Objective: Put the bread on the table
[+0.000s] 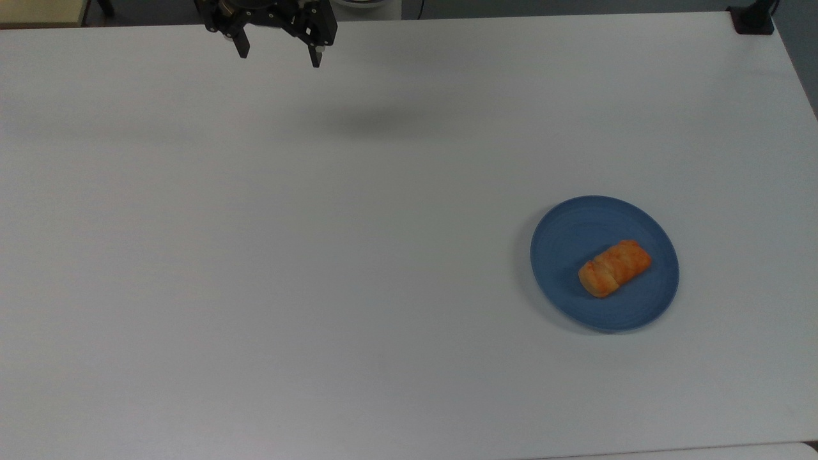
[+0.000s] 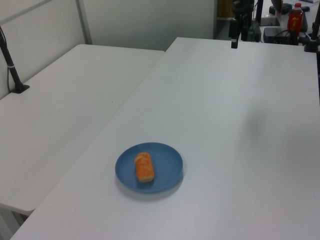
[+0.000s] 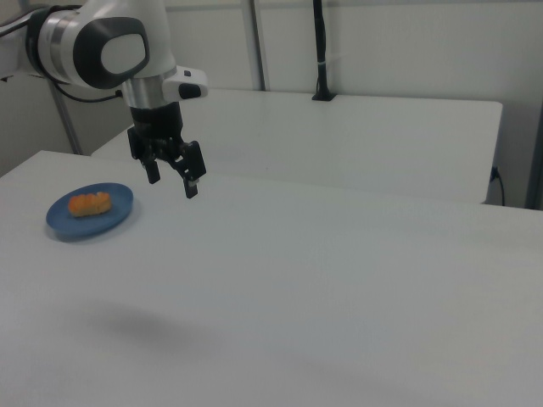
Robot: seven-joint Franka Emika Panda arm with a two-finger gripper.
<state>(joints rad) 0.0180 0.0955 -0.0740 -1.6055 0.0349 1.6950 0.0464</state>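
Bread [image 1: 615,268] lying on blue plate [image 1: 575,230], white table [image 1: 319,255] beneath — hand [image 1: 278,56] high above, well apart, fingers spread, holding nothing

Matte smooth white table [image 1: 255,255], glossy ridged bread [image 1: 614,268], matte blue plate [image 1: 575,230]

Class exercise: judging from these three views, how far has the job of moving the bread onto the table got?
Nothing is done: the small golden-orange braided bread lies on the round blue plate. The black two-finger hand is open, empty, raised above the white table, far from the plate. Reaching, grasping and placing all remain.
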